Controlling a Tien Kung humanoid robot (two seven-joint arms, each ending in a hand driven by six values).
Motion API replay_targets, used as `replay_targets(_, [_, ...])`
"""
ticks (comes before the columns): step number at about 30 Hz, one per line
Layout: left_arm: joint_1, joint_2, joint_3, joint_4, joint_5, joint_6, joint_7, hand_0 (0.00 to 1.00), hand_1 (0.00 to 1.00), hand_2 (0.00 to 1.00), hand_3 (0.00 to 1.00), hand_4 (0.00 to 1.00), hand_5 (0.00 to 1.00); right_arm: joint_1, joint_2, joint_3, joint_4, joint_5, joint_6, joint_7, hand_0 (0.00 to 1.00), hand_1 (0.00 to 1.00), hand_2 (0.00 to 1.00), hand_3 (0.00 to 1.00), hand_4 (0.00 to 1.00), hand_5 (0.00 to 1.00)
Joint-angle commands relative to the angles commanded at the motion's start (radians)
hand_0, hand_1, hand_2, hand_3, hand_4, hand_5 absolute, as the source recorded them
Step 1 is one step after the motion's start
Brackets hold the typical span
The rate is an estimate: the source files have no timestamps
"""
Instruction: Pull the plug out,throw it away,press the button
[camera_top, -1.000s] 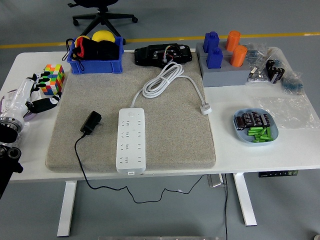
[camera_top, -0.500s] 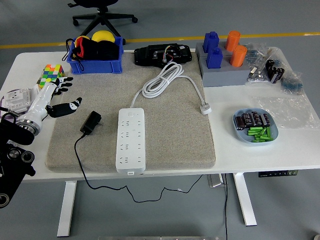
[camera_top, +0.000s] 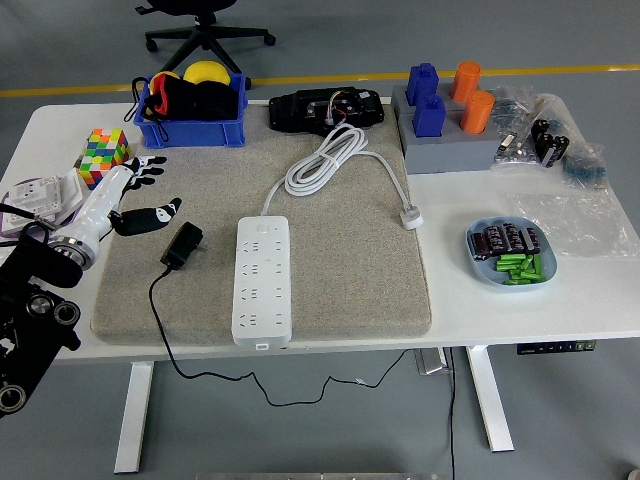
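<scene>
One hand (camera_top: 138, 196) over the mat (camera_top: 340, 290), plug (camera_top: 182, 245) already out.
We see our left fingers (camera_top: 152, 215) spread, holding nothing, near the black plug; it lies just left of the power strip (camera_top: 262, 281), whose long axis runs near-to-far on the worktop (camera_top: 590, 300).

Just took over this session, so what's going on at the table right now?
The left robot hand is open over the grey mat's left edge, close to the black plug adapter but not touching it. The adapter lies loose on the mat beside the white power strip, not plugged in, its black cable hanging off the front edge. The right hand isn't in view.
</scene>
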Motion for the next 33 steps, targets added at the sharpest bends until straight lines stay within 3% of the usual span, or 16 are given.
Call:
replay_targets(17, [-0.002, 0.007, 0.016, -0.007, -0.006, -0.008, 0.002, 0.829, 0.806, 0.814, 0.875, 0.675, 0.158, 0.001, -0.007, -0.019, 0.001, 0.007, 0.001, 0.001, 0.700, 0.675, 0.658, 0.616, 0.709, 0.489])
replay_targets(33, [0.012, -0.002, -0.022, -0.001, -0.012, -0.013, 0.002, 0.827, 0.802, 0.812, 0.874, 0.673, 0.139, 0.000, 0.006, 0.002, 0.002, -0.007, 0.002, -0.001, 0.701, 0.675, 0.658, 0.616, 0.709, 0.490])
